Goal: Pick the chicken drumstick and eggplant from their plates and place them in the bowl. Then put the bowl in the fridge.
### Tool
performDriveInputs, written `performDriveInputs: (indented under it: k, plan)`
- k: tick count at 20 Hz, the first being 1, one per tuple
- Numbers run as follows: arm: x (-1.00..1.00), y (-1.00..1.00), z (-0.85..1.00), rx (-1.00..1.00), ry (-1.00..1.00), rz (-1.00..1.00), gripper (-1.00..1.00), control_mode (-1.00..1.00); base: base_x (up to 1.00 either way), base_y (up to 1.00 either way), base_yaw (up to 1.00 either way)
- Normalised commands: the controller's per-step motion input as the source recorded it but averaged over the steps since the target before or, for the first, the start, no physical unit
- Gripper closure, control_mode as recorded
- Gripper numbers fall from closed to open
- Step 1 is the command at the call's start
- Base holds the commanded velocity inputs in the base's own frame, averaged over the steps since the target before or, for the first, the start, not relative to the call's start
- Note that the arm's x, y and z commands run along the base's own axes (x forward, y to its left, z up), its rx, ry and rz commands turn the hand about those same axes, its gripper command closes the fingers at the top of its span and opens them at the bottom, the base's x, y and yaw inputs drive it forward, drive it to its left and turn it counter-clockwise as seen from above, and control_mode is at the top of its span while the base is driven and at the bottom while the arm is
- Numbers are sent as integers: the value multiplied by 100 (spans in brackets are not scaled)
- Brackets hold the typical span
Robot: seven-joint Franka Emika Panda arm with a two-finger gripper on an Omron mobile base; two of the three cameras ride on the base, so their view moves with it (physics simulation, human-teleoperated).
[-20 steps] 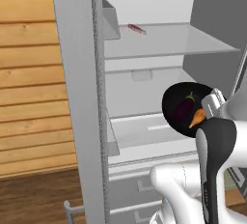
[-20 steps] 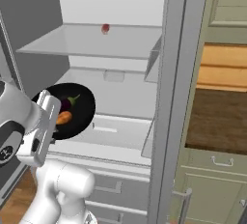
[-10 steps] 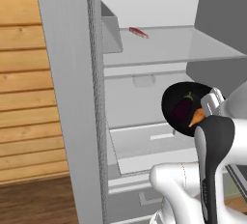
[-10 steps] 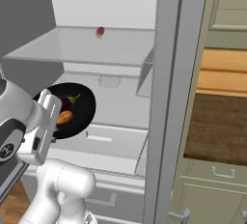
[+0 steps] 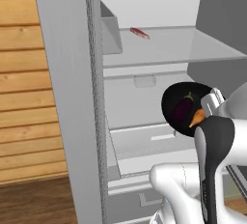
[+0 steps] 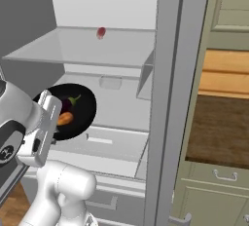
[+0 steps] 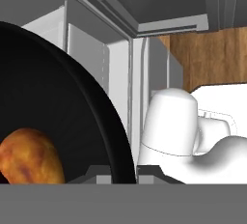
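Gripper (image 7: 124, 174) is clamped on the rim of the bowl (image 5: 181, 109), one finger each side of the black edge in the hand view. Bowl is open side up, inside visible to the base cameras, held in front of the open fridge (image 5: 154, 73) interior. Relative to the fridge: bowl sits below the glass shelf (image 5: 193, 44), level with the open space under it, not resting on any shelf. Eggplant (image 5: 182, 109) and chicken drumstick (image 5: 197, 118) are both inside the bowl, touching each other, drumstick on the side nearest the gripper. Drumstick also shows orange-brown against the black in the hand view. Thin red food strip (image 5: 140, 33) lies on the fridge's glass shelf, well above the bowl. Wood-panel wall (image 5: 24, 97) is left of the fridge; green cabinets (image 6: 219, 122) right of it.
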Motion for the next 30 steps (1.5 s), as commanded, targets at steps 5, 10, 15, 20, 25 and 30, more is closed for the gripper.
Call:
performDriveInputs:
  k: [5,10,15,20,25,30]
  plan:
    - [0,0,0,0,0,0,100,100,27,0,0]
    - [7,0,0,0,0,0,100,-100,1,0,0]
    - [34,0,-35,0,-1,3,100,-100,0,0,0]
    - [61,0,-35,0,-7,5,100,-100,0,0,0]
    - [62,0,-20,0,-14,3,100,-100,0,0,0]
    - [49,0,-34,0,-9,3,100,-100,0,0,0]
